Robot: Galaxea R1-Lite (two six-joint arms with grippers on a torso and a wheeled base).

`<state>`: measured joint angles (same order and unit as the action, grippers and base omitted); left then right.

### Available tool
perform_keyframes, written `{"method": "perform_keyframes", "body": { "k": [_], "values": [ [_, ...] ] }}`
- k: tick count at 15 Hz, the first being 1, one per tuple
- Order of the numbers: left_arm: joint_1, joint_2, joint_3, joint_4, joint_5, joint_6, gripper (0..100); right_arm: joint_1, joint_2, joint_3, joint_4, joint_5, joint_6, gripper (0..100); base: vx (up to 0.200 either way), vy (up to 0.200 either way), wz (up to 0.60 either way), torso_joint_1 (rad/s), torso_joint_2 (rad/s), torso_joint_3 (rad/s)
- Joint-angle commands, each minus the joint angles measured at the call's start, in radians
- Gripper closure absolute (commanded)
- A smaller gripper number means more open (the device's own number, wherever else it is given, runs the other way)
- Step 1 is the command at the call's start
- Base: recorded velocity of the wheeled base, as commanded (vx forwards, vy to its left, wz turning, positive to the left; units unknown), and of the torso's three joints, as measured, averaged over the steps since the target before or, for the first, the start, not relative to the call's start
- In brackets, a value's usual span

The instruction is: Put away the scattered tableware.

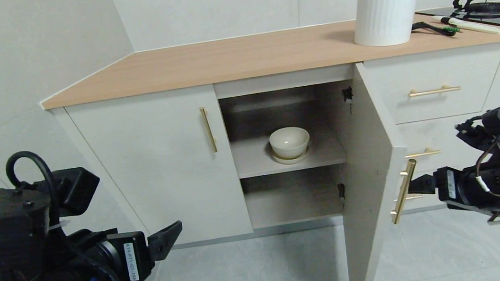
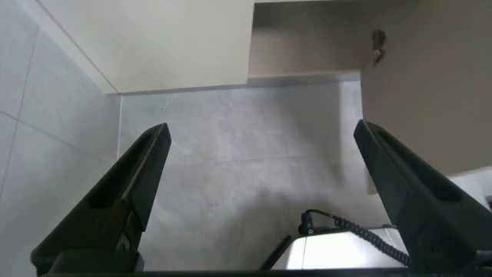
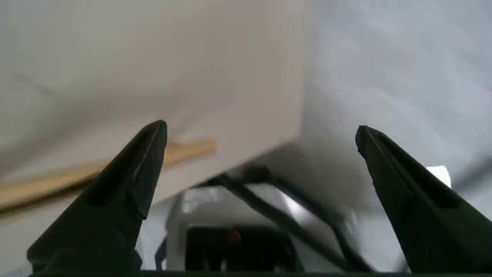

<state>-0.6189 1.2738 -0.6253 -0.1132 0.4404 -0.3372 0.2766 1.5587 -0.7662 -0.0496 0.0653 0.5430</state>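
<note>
Stowing seemed done, bowl [image 1: 289,141] on the shelf [image 1: 325,154]; left gripper [image 2: 263,132] and right gripper [image 3: 261,129] gaped empty; the door [image 1: 367,159] likely needed closing.

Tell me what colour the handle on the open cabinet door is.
Brass-gold. The handle on the open cabinet door shows best in the head view.

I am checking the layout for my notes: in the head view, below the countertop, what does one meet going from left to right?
In order: left pincer → closed door's handle → bowl → open door → right pincer.
</note>
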Motion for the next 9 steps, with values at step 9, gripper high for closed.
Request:
{"method": "perform_keyframes", "body": {
  "k": [9],
  "values": [
    [0.004, 0.004, -0.011, -0.003, 0.006, -0.002, 0, 0.150, 0.382, -0.312, -0.176, -0.001, -0.005, 0, 0.000, 0.000, 0.00, 0.000, 0.00, 0.000]
  ]
}}
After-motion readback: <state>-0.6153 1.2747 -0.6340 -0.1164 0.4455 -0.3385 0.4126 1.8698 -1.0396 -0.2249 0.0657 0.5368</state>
